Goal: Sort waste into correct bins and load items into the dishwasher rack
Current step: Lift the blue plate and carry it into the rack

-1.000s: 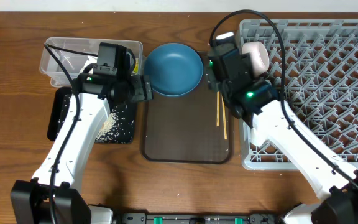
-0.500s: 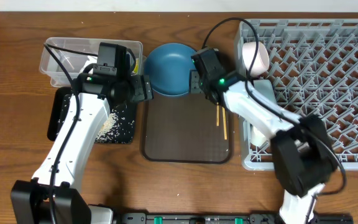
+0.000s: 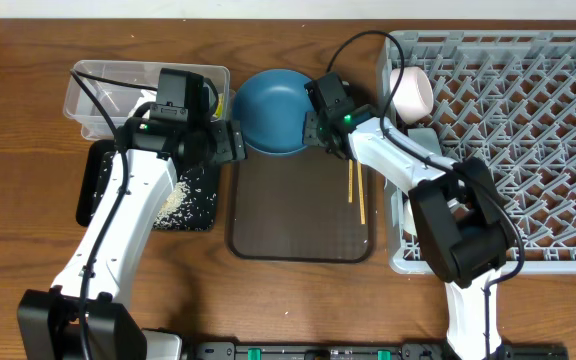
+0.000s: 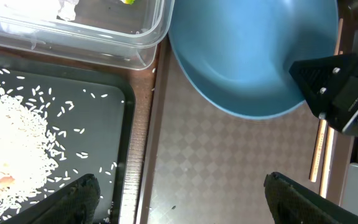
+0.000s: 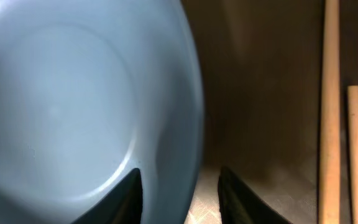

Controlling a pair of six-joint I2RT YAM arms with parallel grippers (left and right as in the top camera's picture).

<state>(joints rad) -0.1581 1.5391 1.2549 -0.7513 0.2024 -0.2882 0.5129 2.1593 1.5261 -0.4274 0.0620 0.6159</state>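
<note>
The blue plate [image 3: 273, 110] lies at the far end of the brown tray [image 3: 298, 225], between the tub [image 3: 93, 85] and the rack [image 3: 528, 130]; the right gripper [image 5: 179, 196] is at its right rim, jaws narrowly apart astride that rim, one finger [image 5: 131, 194] over the plate's inside, the other outside, a dark gap showing between rim and outer finger; two chopsticks [image 3: 354, 190] lie on the brown tray just beside it. The left gripper [image 4: 185, 202] hovers where the brown tray meets the black tray [image 3: 93, 190], jaws spread wide, holding nothing; rice [image 3: 173, 205] is heaped on the black tray; a cup [image 3: 411, 90] lies in the rack's far left corner; all stand on a wooden worktop [image 3: 18, 150].
</note>
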